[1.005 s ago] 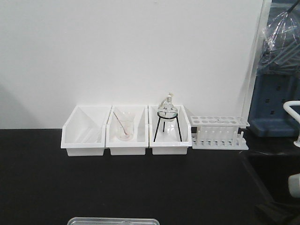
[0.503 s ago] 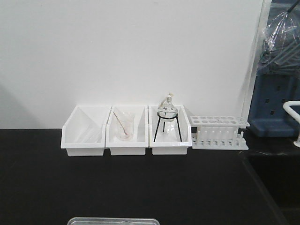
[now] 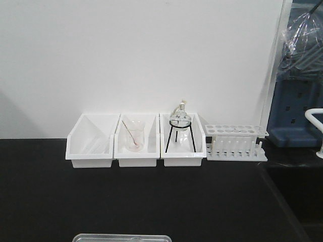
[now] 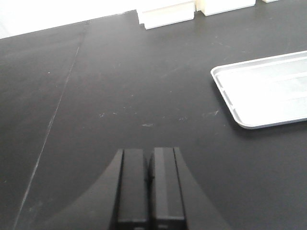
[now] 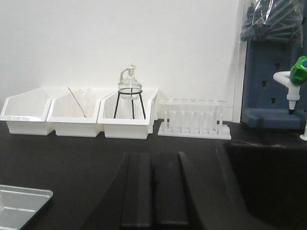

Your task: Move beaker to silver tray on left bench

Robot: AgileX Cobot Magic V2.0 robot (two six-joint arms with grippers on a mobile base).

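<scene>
Lying flat by the tabletop's (image 3: 45,196) near edge, the silver tray (image 4: 268,91) is set lengthwise along it, with open black surface seen leftward. The left hand (image 4: 149,154) and right hand (image 5: 153,159) are held pressed together, empty. The beaker can be seen in a white bin.

So the silver tray (image 4: 261,96) sat flat on the matte black bench (image 3: 151,201), shallow, with a raised rim and rounded corners. It was out at 3 o'clock in the left wrist view, just a sliver at 6 o'clock in the front view, and cut off at 8 o'clock in the right wrist view.
</scene>
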